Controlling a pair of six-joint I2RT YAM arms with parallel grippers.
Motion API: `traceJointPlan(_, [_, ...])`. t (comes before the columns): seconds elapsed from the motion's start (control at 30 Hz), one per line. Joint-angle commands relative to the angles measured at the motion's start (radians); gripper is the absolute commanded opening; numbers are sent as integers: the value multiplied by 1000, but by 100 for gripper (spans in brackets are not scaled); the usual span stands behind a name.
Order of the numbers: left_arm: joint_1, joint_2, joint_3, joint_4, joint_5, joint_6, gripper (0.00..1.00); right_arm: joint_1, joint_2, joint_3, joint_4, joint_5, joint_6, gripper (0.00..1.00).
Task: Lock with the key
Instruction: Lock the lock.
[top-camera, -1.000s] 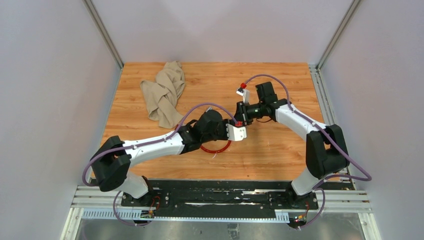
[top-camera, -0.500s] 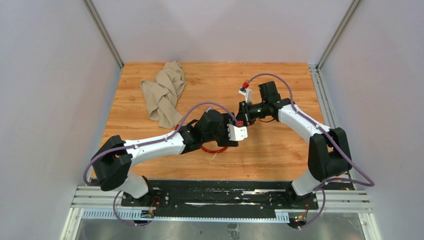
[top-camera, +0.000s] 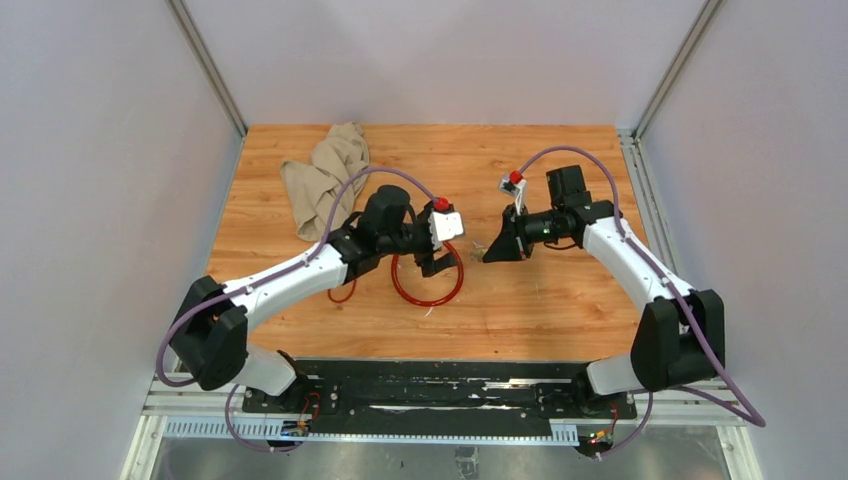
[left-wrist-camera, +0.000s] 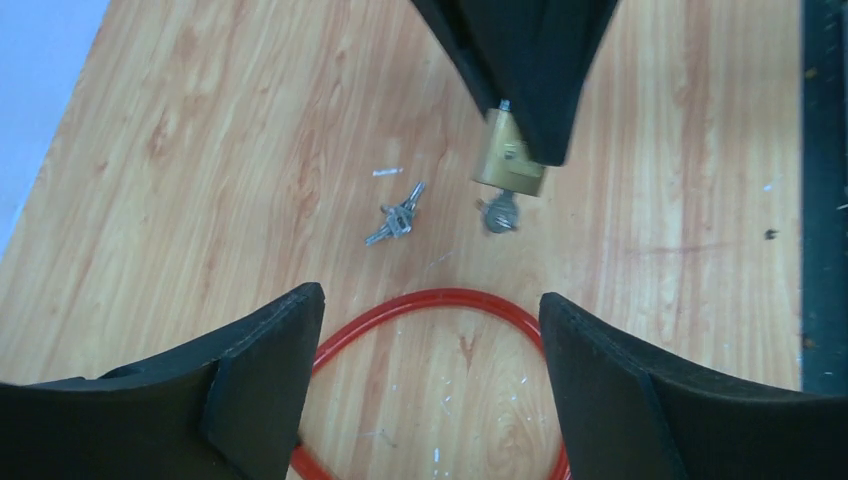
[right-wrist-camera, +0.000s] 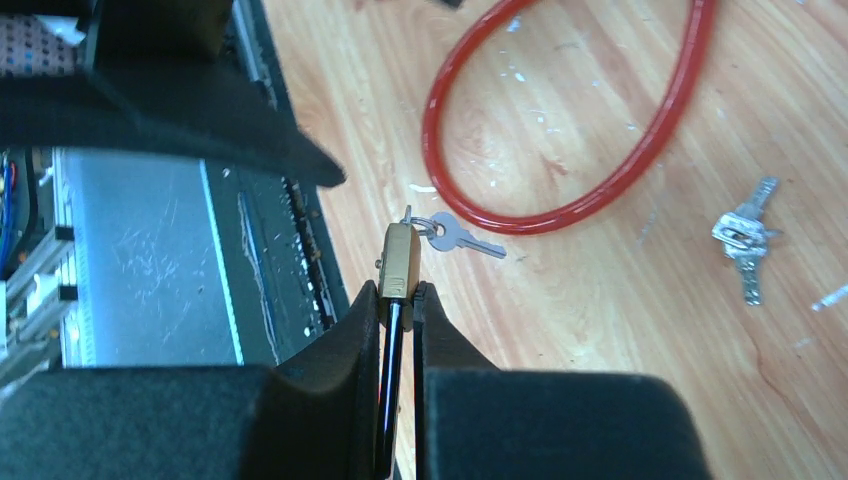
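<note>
One brass padlock (right-wrist-camera: 398, 260), key (right-wrist-camera: 462, 238) dangling, pinched tight in the right gripper (right-wrist-camera: 400, 295) beside the red cable loop (right-wrist-camera: 540, 221); left gripper (left-wrist-camera: 430, 300) gapes empty above that loop.

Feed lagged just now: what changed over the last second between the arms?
The end effectors, meeting mid-table earlier, parted. The left end effector drew back leftward, open and empty; the right end effector drew rightward, shut on the brass padlock. The key is in the padlock. Red cable loop and cloth stayed.
</note>
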Motion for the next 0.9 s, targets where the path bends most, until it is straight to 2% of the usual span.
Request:
traceJointPlan(0.0, [57,-9,60,-20,309,-105,79,-5,-71,-10,-126,-149,-199,1])
traceJointPlan(0.1, [58,30,114,-84,425,-117,72,6,-104,-10,-135,-169,-238,1])
traceJointPlan(0.27, [60,117,215,-219,555,-134,53,29,-133,-8,-134,-167,-255,1])
traceJointPlan(0.33, [60,150,246,-267,598,-134,51,32,-138,-8,-134,-166,-258,1])
traceJointPlan(0.47, [60,190,265,-285,630,-149,47,39,-143,-9,-134,-164,-259,1])
traceJointPlan(0.63, [59,204,263,-265,627,-170,35,46,-139,-9,-130,-162,-255,1])
traceJointPlan(0.87, [57,231,273,-235,630,-223,24,61,-136,-14,-119,-138,-254,1])
